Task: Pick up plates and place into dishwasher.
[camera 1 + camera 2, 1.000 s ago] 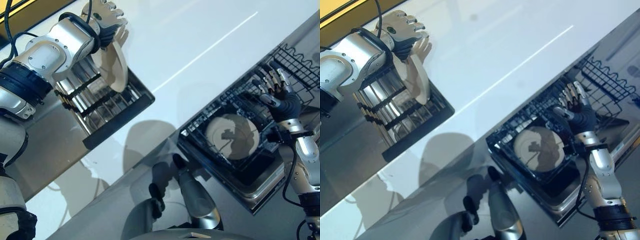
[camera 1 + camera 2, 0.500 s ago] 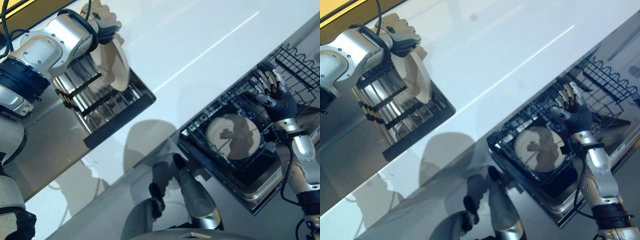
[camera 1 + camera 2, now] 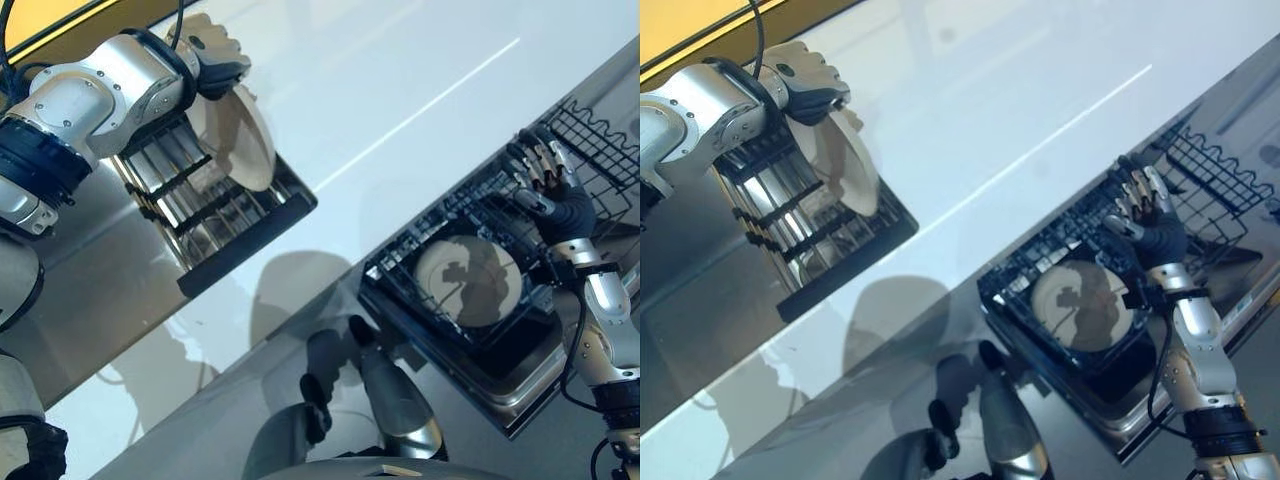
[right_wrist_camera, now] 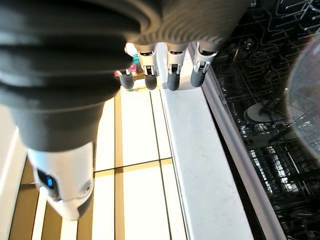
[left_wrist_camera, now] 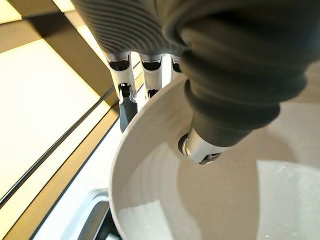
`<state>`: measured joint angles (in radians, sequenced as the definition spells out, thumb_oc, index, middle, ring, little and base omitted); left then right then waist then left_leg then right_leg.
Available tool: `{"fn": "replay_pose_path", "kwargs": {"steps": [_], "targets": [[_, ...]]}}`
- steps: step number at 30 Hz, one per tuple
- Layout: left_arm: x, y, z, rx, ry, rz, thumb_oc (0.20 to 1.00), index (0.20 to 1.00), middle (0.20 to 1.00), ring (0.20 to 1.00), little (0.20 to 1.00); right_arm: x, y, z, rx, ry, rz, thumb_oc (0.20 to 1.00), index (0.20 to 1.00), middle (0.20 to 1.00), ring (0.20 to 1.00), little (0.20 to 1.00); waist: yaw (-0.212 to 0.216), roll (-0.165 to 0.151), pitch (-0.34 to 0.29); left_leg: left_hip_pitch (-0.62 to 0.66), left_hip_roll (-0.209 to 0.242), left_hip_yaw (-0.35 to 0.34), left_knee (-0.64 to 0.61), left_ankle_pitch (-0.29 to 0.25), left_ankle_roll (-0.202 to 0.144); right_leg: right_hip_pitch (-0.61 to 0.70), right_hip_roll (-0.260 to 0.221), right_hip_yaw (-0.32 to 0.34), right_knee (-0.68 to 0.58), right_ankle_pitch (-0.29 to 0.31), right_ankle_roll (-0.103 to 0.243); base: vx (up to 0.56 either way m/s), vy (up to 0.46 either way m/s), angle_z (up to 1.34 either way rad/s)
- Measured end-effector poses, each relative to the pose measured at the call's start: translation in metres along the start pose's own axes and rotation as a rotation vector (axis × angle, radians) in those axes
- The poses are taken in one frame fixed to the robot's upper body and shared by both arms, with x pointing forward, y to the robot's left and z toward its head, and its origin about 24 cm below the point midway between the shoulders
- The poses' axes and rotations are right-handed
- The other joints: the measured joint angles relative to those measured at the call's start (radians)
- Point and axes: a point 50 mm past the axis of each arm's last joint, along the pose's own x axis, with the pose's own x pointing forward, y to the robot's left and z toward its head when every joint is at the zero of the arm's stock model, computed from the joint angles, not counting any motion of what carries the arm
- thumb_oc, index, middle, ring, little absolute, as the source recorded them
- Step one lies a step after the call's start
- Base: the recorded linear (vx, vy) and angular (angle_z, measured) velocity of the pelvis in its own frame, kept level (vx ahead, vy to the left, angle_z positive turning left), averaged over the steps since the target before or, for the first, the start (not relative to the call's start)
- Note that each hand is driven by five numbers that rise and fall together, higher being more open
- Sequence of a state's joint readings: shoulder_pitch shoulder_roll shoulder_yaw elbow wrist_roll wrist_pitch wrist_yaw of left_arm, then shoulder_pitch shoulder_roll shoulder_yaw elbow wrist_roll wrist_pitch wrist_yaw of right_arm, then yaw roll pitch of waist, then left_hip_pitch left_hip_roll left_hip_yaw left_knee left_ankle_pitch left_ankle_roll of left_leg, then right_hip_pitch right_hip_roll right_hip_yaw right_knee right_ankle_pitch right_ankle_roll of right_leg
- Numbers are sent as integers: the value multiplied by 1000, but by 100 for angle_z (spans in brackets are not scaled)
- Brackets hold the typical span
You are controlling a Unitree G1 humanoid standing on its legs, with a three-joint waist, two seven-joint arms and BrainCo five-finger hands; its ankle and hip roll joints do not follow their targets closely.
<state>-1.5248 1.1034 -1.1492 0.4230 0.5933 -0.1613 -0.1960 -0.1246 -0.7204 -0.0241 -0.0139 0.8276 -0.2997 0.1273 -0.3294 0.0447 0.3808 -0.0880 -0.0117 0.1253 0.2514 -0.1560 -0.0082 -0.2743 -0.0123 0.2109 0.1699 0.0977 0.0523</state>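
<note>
A: Why is the plate (image 3: 238,135) being held up on its edge?
B: It's being pinched at the rim by the left hand (image 3: 213,58), fingers behind, thumb in front, prob. so it can be slid out of the drying rack (image 3: 215,215) in the sink.

A: And the right hand (image 3: 548,185)?
B: Fingers are being kept straight & spread above the dishwasher rack (image 3: 440,235), where another plate (image 3: 468,283) is lying flat.

Kitchen, white counter (image 3: 400,90), dish rack (image 3: 215,215), open dishwasher (image 3: 470,310)
</note>
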Motion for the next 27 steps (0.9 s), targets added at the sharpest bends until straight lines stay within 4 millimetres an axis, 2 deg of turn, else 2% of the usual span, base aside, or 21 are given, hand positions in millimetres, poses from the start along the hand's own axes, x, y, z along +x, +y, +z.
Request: {"fn": "replay_pose_path", "kwargs": {"steps": [8, 12, 17, 20, 27], "targets": [[-19, -3, 13, -50, -126, 189, 200, 200, 200, 200, 200, -17, -4, -18, 38, 63, -48, 1000, 1000, 1000, 1000, 1000, 36, 12, -63, 100, 15, 0, -67, 9, -13, 77, 16, -4, -20, -12, -14, 91, -19, -2], [-26, -8, 22, -83, -180, 261, 200, 200, 200, 200, 200, -23, -4, -22, 43, 83, -52, 1000, 1000, 1000, 1000, 1000, 51, 26, -135, 136, 17, -1, -104, 16, -14, 105, 17, -10, -38, -16, -14, 49, -16, 3], [-38, -23, 19, -90, -192, 268, 200, 200, 200, 200, 200, -29, -4, -27, 62, 100, -71, 1000, 1000, 1000, 1000, 1000, 56, 29, -202, 167, 18, -4, -139, 21, -12, 135, 15, -17, -65, -17, -13, 16, -12, 3], [-43, -21, 19, -89, -202, 294, 200, 200, 200, 200, 200, -36, -5, -31, 63, 123, -84, 1000, 1000, 1000, 1000, 1000, 73, 29, -218, 182, 17, -5, -151, 26, -10, 150, 13, -18, -75, -15, -11, -6, -6, 1], [-52, -18, 9, -113, -165, 352, 200, 200, 200, 200, 200, -36, -4, -32, 71, 125, -87, 1000, 1000, 1000, 1000, 1000, 75, 29, -249, 200, 14, -13, -178, 35, -8, 167, 9, -26, -95, -13, -9, -41, -15, 3]]}}
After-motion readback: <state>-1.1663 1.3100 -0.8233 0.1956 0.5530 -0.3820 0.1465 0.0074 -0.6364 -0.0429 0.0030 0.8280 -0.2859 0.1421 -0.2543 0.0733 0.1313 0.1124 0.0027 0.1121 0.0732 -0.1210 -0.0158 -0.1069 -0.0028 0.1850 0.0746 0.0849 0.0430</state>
